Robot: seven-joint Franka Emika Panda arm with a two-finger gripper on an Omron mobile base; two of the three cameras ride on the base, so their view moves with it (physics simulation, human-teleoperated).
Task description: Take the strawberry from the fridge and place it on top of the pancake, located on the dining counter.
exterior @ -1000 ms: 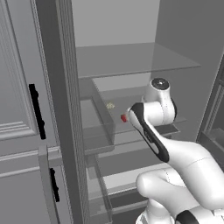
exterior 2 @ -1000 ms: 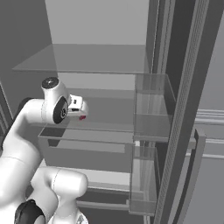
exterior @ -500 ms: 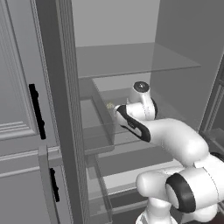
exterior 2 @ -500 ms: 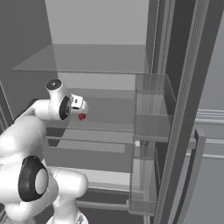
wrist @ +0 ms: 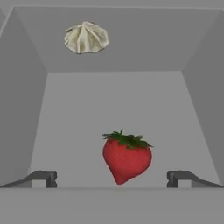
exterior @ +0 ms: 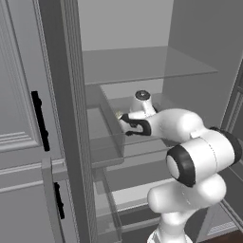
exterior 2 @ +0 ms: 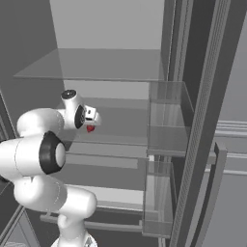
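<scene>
fingers (wrist: 111, 178): spread to their widest, holding nothing; the two dark tips are still short of the strawberry.
strawberry (wrist: 127, 157): lies on the fridge shelf (wrist: 109, 105) ahead of the tips, untouched; glossy red cone, green leafy cap.
change: over the last second the arm has swung deeper into the fridge (exterior: 66, 118), bringing the hand closer to the strawberry (exterior 2: 90, 128); judged not yet ready to close.
beyond the strawberry: pale, ridged garlic bulb (wrist: 86, 37) far back.
shelf: smooth, flat, light grey.
</scene>
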